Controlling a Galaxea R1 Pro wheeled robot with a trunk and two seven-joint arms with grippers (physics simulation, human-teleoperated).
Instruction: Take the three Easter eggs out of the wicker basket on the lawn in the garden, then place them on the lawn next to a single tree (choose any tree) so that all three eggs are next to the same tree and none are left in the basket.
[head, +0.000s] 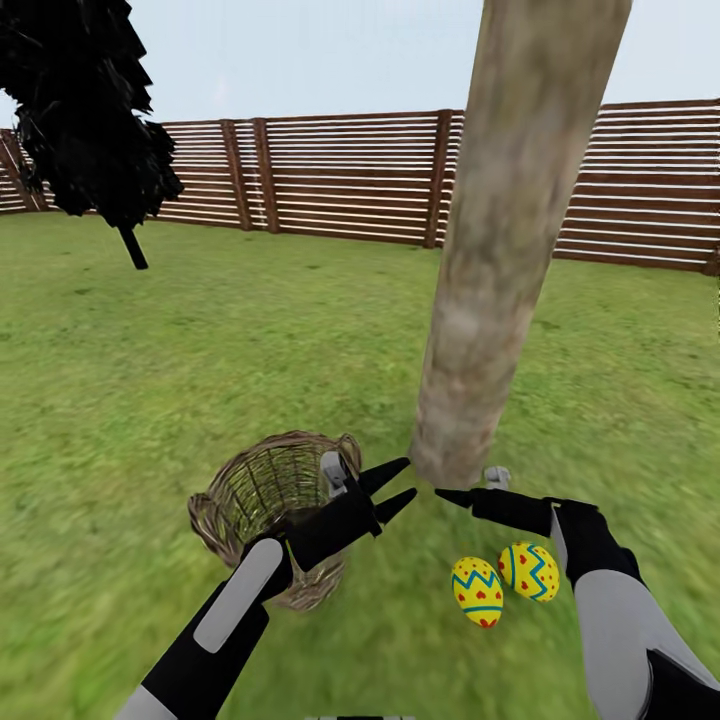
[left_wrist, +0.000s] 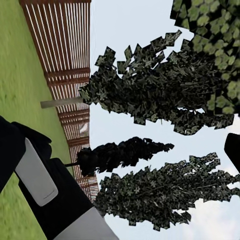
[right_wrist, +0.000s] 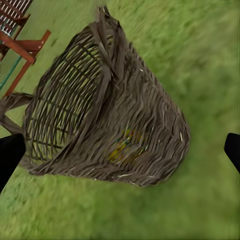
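Observation:
The wicker basket (head: 262, 497) leans tilted on the lawn (head: 180, 350), just left of the tree trunk (head: 500, 250). Through its weave in the right wrist view, a yellow patch of an Easter egg (right_wrist: 125, 146) shows inside the basket (right_wrist: 110, 110). Two Easter eggs (head: 477, 591) (head: 530, 570) lie on the grass by the trunk's foot. My left gripper (head: 393, 489) is open above the basket's right rim, nothing between its fingers. My right gripper (head: 452, 495) points left toward the basket, open, with its fingertips (right_wrist: 233, 150) wide apart.
A brown slatted fence (head: 350, 175) closes the lawn at the back. A narrow black-leaved tree (head: 85, 110) stands far left. A red wooden chair frame (right_wrist: 22, 47) is beyond the basket. Dark-leaved trees (left_wrist: 150, 95) and sky show sideways in the left wrist view.

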